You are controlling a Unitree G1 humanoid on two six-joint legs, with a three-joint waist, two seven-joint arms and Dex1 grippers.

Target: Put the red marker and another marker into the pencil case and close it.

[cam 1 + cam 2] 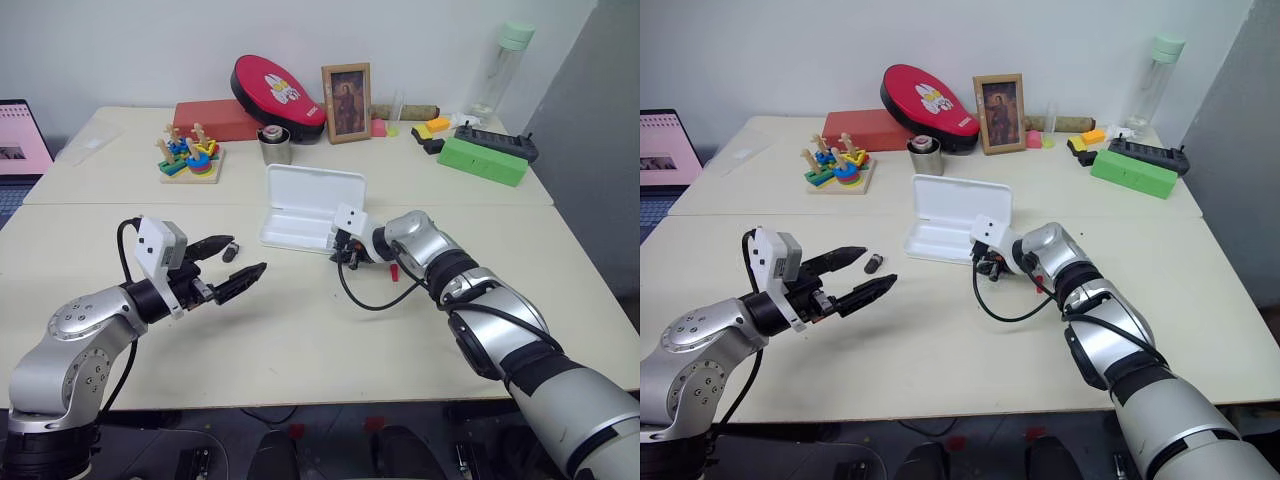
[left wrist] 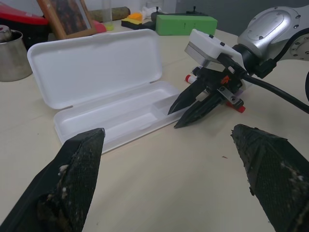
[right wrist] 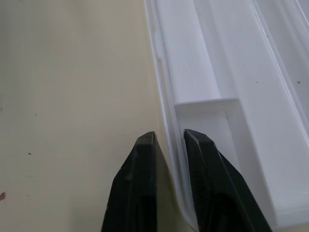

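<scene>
Nearest the camera, the left tool point(image 1: 232, 268) hovers released, well apart at 9 o'clock, while the right tool point(image 3: 169, 145) pinches the front wall of the open pencil case point(image 1: 300, 215) mid-tabletop, the red marker point(image 2: 240, 108) lying just behind it, toward 4 o'clock.

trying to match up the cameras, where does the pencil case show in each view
Left eye view: the pencil case, lid open, at table centre, just left of the right gripper.
Right eye view: same spot, beside that gripper.
Left wrist view: upper left, open, tray empty.
Right wrist view: its front wall runs between the right gripper's fingers.
Shared landmark: the right gripper at the case's near right corner.
</scene>
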